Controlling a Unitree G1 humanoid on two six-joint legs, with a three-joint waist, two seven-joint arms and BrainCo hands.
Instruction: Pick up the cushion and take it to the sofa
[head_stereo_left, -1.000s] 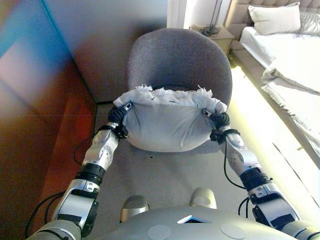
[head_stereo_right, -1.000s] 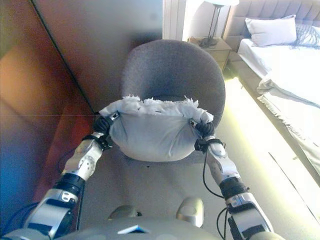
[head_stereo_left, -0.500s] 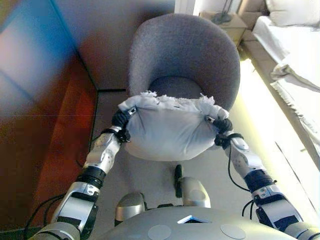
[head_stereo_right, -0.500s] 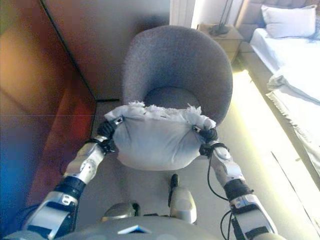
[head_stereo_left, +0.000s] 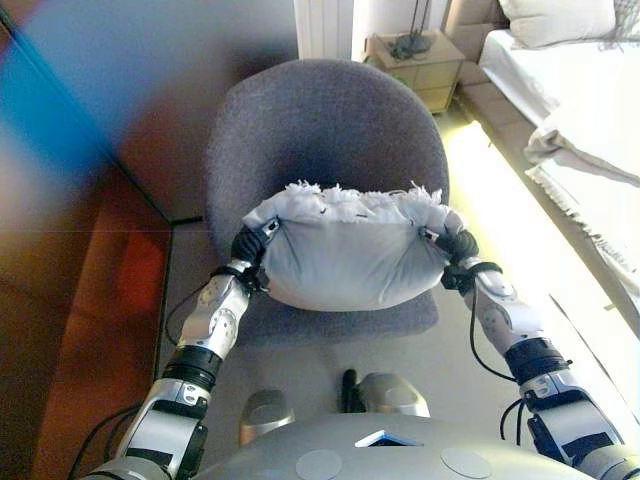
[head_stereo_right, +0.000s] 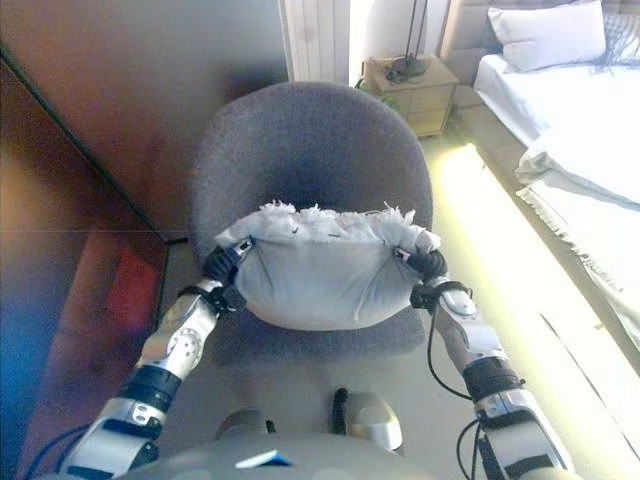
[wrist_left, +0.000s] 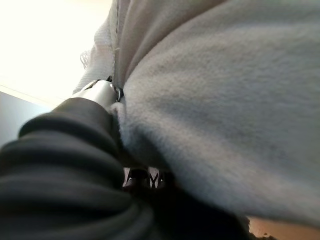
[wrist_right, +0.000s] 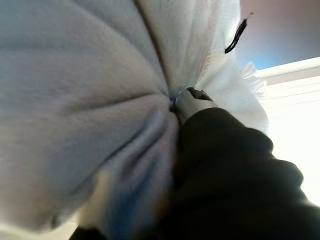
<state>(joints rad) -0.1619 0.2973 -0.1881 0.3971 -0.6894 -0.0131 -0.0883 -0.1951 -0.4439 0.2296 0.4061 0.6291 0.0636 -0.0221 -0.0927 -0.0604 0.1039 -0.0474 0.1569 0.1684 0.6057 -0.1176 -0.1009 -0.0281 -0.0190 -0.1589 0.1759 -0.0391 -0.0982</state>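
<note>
A pale grey cushion (head_stereo_left: 345, 250) with a white fringed top edge hangs in the air between my two hands, above the seat of a grey armchair (head_stereo_left: 325, 130). My left hand (head_stereo_left: 250, 245) grips the cushion's left end and my right hand (head_stereo_left: 455, 245) grips its right end, fingers sunk into the cloth. The left wrist view shows the cushion (wrist_left: 225, 100) bunched against the hand's dark cover. The right wrist view shows the cushion (wrist_right: 75, 100) pinched in at the hand. The armchair is the sofa.
A dark wall (head_stereo_left: 120, 120) runs along my left. A bed (head_stereo_left: 570, 90) with white bedding and a pillow (head_stereo_left: 555, 18) lies at the right. A small bedside table (head_stereo_left: 420, 62) with a lamp base stands behind the armchair.
The whole picture has shifted, so the camera has moved: the armchair now sits further left and the bedside table shows. Both hands keep their hold on the cushion.
</note>
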